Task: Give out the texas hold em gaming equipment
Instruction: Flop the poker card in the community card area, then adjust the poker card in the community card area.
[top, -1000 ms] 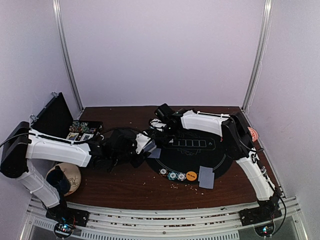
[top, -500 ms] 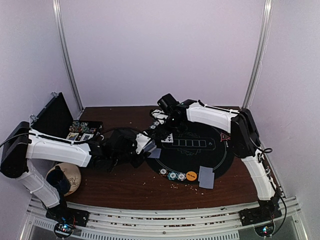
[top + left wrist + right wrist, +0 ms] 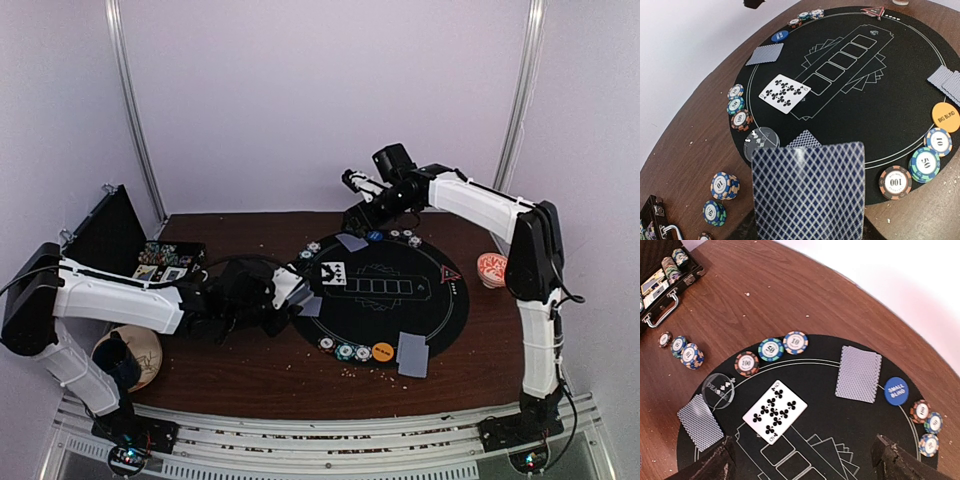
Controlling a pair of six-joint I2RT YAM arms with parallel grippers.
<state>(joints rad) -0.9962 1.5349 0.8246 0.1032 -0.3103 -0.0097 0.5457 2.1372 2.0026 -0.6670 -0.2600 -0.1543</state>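
Right pincer [image 3: 357, 200] hangs up in the air past the far rim of the black mat [image 3: 440, 310]. Its jaws are spread wide with nothing in them, and a face-down card [image 3: 351, 241] lies on the mat just below it. Left pincer [image 3: 288, 298] sits low at the mat's left edge, clamped on a blue-backed deck [image 3: 309, 306].

Left wrist cam: the blue-backed deck [image 3: 807, 192] fills the bottom of the shot, and a clubs card [image 3: 784, 93] lies face up further out on the mat.

Right wrist cam: the fingers [image 3: 715, 465] stand far apart. The clubs card [image 3: 775, 411] is way down between them, with the face-down card [image 3: 858, 373] and a blue disc [image 3: 896, 390] off to the right, clear of both fingers.
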